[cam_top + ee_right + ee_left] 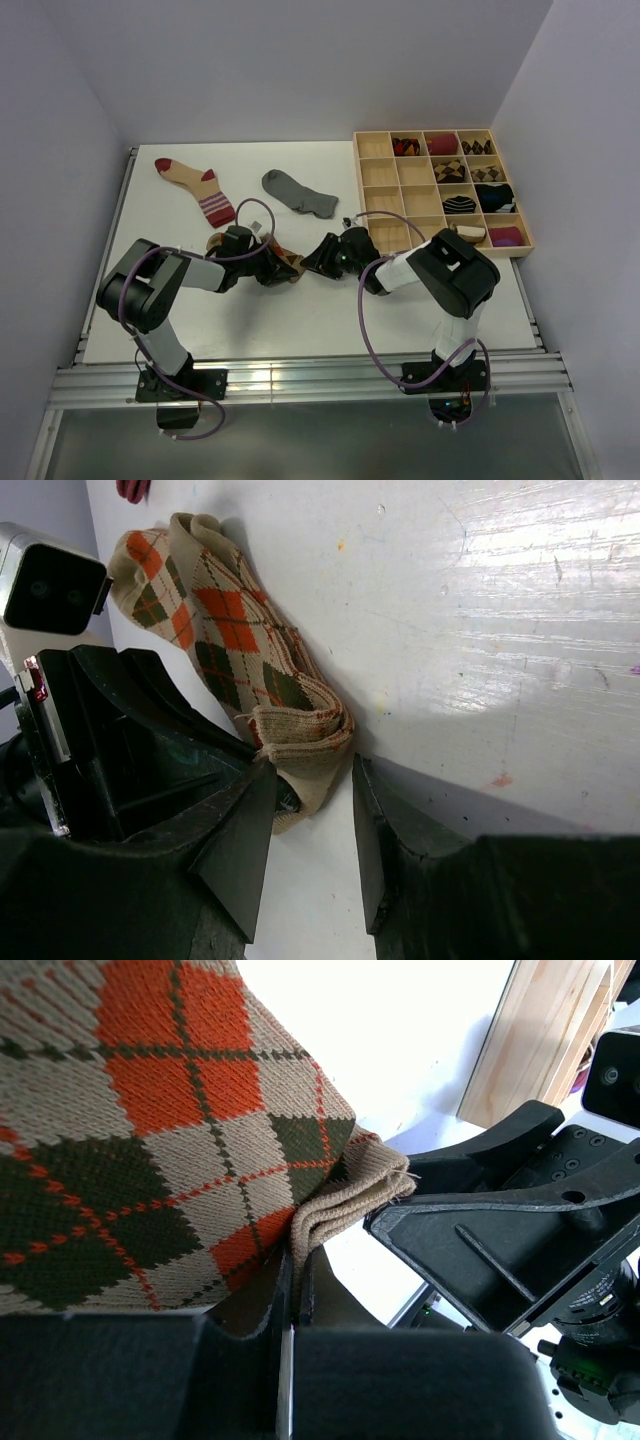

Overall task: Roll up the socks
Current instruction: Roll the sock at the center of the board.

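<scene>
We log both arms stretched low over the middle of the white table (300, 320), wrists facing each other. The left gripper (288, 1305) is clamped on the folded edge of the brown argyle knit sock (150, 1130). The right gripper (310, 825) has its fingers apart, straddling the sock's folded end, which lies on the table between the two grippers.

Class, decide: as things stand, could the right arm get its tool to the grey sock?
Probably yes: the grey sock lies uncovered just beyond the right tool, which is open, only straddling the argyle sock.
</scene>
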Controlling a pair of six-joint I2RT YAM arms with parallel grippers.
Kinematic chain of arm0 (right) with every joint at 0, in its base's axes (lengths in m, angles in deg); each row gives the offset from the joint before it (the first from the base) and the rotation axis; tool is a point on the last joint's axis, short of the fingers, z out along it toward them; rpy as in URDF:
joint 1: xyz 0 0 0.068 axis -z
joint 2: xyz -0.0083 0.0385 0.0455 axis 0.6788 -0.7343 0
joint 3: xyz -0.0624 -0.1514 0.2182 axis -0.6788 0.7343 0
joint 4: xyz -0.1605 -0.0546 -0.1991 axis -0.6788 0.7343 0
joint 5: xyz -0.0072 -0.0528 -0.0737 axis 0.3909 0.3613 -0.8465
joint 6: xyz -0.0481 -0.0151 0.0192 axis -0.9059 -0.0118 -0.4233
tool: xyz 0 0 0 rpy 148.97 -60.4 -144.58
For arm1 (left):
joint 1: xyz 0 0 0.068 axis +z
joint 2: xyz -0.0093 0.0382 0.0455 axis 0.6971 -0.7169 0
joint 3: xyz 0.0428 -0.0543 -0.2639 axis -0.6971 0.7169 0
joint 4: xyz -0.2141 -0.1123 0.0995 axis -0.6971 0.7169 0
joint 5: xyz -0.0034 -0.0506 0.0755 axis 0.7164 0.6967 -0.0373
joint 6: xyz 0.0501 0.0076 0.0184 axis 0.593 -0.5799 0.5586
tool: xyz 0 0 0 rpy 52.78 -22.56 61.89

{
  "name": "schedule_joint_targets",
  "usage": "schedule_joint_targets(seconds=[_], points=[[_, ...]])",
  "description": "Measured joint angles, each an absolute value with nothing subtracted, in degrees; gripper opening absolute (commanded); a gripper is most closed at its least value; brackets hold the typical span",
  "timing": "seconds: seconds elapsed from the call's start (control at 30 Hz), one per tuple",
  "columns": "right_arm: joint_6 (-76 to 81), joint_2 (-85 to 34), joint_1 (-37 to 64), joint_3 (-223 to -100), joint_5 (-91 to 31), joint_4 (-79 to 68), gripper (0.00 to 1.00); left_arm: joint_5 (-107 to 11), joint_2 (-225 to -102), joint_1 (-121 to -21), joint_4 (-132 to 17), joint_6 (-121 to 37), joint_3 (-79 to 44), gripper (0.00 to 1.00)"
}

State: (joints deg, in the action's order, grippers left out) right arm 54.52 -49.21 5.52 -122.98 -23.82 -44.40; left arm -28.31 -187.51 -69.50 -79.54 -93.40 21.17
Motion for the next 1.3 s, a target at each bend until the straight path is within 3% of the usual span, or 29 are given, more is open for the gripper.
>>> schedule_joint_targets(seconds=[0.47,0.73,0.83,0.93,1.07,1.3], points=[[52.95,-51.4,5.6,-126.41,-22.53,-43.0,0.44,-27.09,-188.1,-68.93,-79.96,-94.12,21.17,0.01],[52.36,-52.99,5.49,-128.75,-22.58,-41.54,0.36,-26.74,-188.34,-68.86,-80.22,-94.14,21.17,0.01],[51.9,-53.6,5.49,-129.56,-22.62,-40.9,0.26,-26.67,-188.4,-68.78,-80.35,-94.27,21.17,0.01],[51.2,-53.91,5.49,-130.43,-22.8,-39.33,0.01,-26.65,-188.43,-68.75,-80.37,-94.27,21.17,0.04],[50.87,-53.93,5.49,-132.23,-23.04,-35.59,0.0,-26.95,-188.16,-68.75,-80.07,-93.99,21.17,0.15],[49.98,-53.17,4.69,-136.57,-25.16,-25.84,0.0,-34.65,-180.84,-69.28,-70.78,-88.89,20.54,0.51]])
